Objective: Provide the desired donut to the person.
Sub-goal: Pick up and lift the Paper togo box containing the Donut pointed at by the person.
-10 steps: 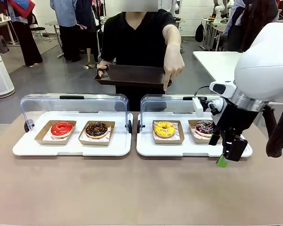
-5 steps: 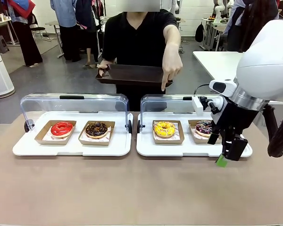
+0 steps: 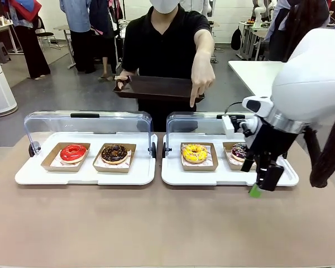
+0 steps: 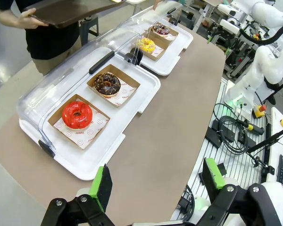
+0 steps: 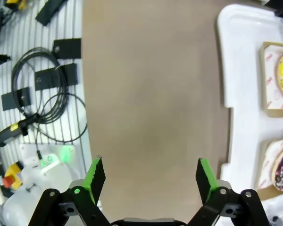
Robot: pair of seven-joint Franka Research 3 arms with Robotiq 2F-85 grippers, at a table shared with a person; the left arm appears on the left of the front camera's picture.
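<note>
Yellow donut (image 3: 194, 152), glossy and ring-shaped, sat in its square cardboard box (image 3: 183, 165) on the right-hand white tray (image 3: 173, 177), clear hinged lid (image 3: 178, 121) up behind it. The person's hand (image 3: 201, 84) pointed a finger down above it; the other hand (image 3: 120, 84) held a dark flat tray (image 3: 156, 87). Right gripper (image 5: 149, 175) hung wide open and empty over the brown table (image 3: 156, 223), near the white tray's front edge. The right arm (image 3: 307, 84) hid part of the sprinkled donut (image 3: 239, 151). Left gripper (image 4: 157, 178) gaped empty too.
</note>
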